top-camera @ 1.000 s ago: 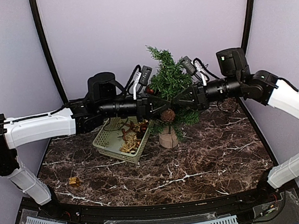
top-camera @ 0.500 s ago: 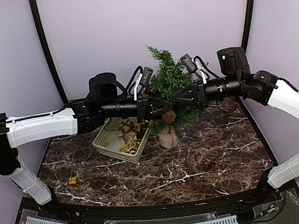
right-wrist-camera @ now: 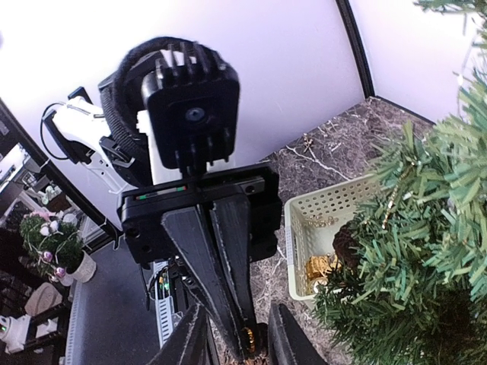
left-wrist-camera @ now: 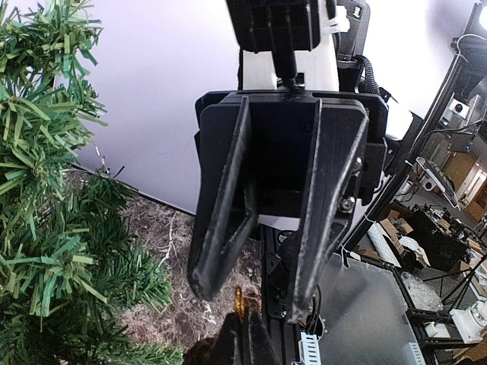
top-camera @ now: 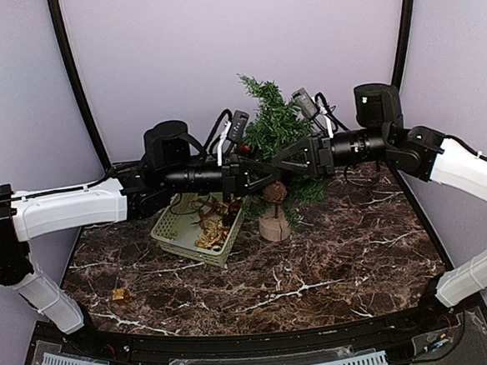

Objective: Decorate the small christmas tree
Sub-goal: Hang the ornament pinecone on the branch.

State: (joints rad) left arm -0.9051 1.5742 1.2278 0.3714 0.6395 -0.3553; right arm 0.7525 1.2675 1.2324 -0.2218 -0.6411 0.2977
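Far L, 8 o'clock on surface [top-camera: 333,264]: loose gold trinket [top-camera: 120,295], well apart from everything, same spot as 1 s ago. At 10–11 o'clock: pale green basket [top-camera: 170,231] w/ gold ornaments [top-camera: 210,235] inside, not shifted.

Next, L gripper [top-camera: 264,175], reaching in from 9 o'clock to front of small christmas tree [top-camera: 275,128]. Jaws closed, pinching small gold bit [left-wrist-camera: 240,299] at very tips; can't tell what else hangs from it. Nudged a touch toward 3 o'clock vs 1 s ago, grip unchanged.

Then R gripper [top-camera: 282,163], in from 3 o'clock, nose to nose w/ L. Big change here: jaws clamped 1 s ago, now parted, standing either side of gold bit w/o touching it, as far as wrist views show. Also edged in toward 9 o'clock, tips now overlapping L's.

Tree itself at 12 o'clock, upright on tan wooden base [top-camera: 273,225], just R of basket, directly behind both grippers. At lower front branches: brown pine cone [top-camera: 273,189], dangling; hung on tree or on gold bit, can't tell.

Meaning, prob.: handover R→L done, piece now carried by L alone. Hanging not yet done. Likely next: clear R out toward 3 o'clock, bring L into a branch. Risk: tiny pinch at tips, easy slip; needles snagging.
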